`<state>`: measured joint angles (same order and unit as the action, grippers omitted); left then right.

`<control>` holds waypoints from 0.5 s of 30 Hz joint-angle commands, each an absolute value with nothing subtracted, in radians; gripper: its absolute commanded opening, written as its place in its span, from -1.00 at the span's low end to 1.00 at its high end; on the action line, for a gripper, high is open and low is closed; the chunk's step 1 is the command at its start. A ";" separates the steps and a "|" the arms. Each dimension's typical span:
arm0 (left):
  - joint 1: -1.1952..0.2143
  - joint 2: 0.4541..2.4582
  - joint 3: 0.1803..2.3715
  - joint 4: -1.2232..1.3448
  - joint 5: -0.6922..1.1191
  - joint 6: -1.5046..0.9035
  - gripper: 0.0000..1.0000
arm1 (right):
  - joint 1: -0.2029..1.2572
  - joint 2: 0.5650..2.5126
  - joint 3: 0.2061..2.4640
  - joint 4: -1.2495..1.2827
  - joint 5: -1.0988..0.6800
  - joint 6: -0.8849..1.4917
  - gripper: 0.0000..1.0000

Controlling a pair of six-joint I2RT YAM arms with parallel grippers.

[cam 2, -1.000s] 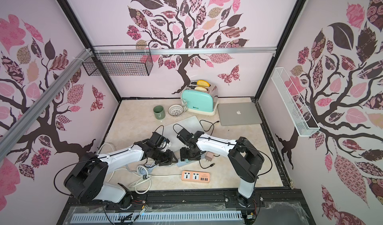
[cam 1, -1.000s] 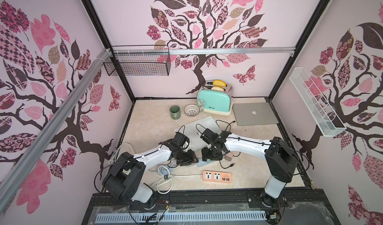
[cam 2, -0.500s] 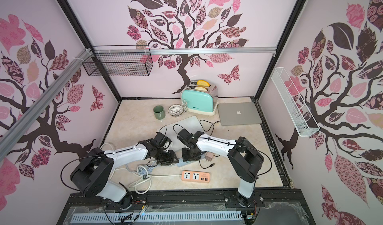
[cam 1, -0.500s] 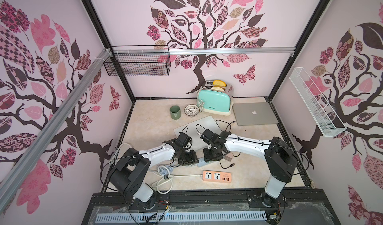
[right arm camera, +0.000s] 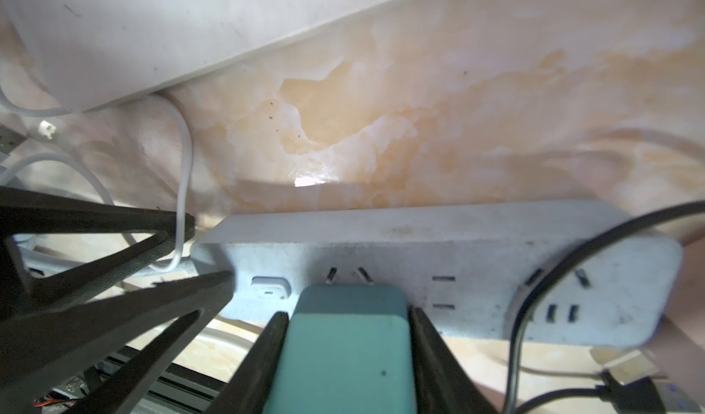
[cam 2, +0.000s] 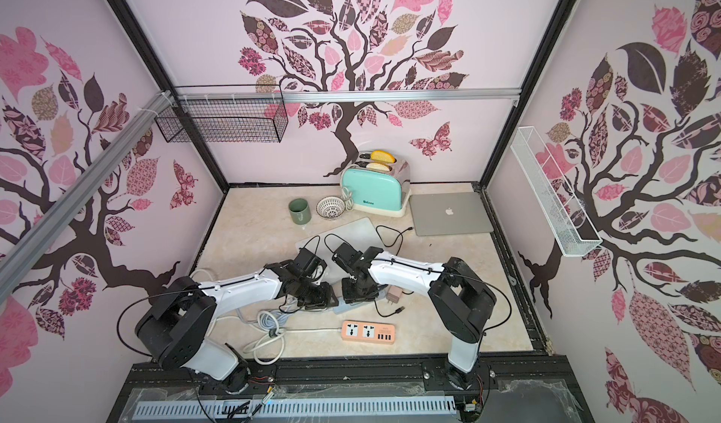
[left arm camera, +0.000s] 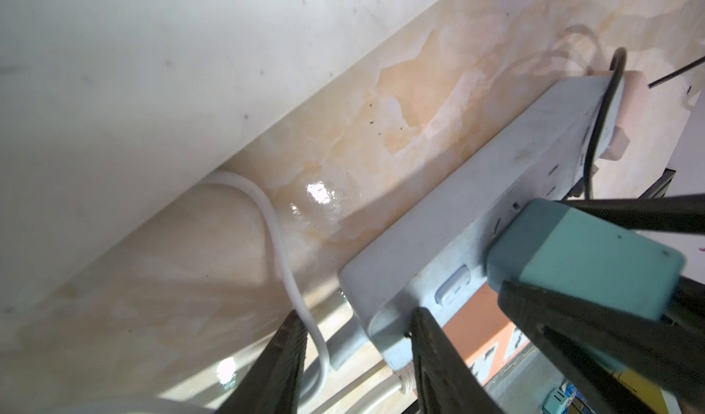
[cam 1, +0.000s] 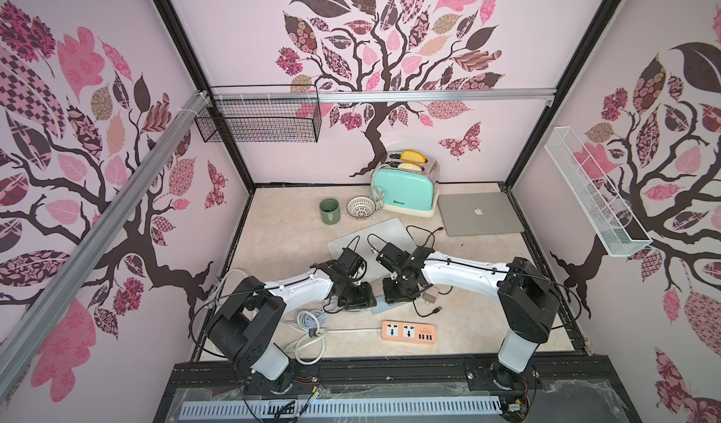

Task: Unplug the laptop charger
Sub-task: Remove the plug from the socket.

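The laptop charger [right arm camera: 343, 347], a teal block [left arm camera: 583, 263], is plugged into a pale grey power strip [right arm camera: 438, 248] lying on the marble table. My right gripper [right arm camera: 348, 314] is shut on the charger, one finger flat on each side. My left gripper [left arm camera: 356, 316] straddles the cord end of the power strip [left arm camera: 477, 202]. One of its fingers [left arm camera: 431, 355] touches the strip's end, while the other stands off with a white cable between. In both top views the two grippers [cam 1: 361, 300] [cam 1: 394, 298] meet over the strip [cam 2: 345, 306] and hide the charger.
A black cable [right arm camera: 534, 297] passes over the strip's far end; a pink adapter [cam 1: 431, 296] lies beside it. A pink power strip [cam 1: 407, 330] and a coiled white cord [cam 1: 310, 319] lie nearer the front. A grey mat [cam 1: 374, 237], the laptop [cam 1: 480, 214], toaster [cam 1: 404, 187], mug [cam 1: 329, 211] and bowl [cam 1: 361, 207] stand behind.
The left arm's shoulder has swung a little toward the middle. Both grippers have stayed low over the grey strip, close together.
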<state>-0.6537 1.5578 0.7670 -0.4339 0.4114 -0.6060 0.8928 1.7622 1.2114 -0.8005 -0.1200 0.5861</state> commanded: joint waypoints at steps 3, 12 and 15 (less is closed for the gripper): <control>-0.661 1.622 0.724 -0.521 0.296 -0.595 -0.10 | 0.896 1.685 1.274 -0.778 -0.111 0.587 -0.16; -0.661 1.623 0.731 -0.552 0.250 -0.593 -0.15 | 0.896 1.650 1.260 -0.773 -0.101 0.594 -0.13; -0.661 1.623 0.729 -0.554 0.246 -0.595 -0.15 | 0.896 1.635 1.250 -0.751 -0.113 0.597 -0.13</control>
<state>-0.6563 1.5597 0.7727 -0.4412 0.4091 -0.6044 0.8993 1.7363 1.2102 -0.8089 -0.1028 0.5865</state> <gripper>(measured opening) 0.425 0.455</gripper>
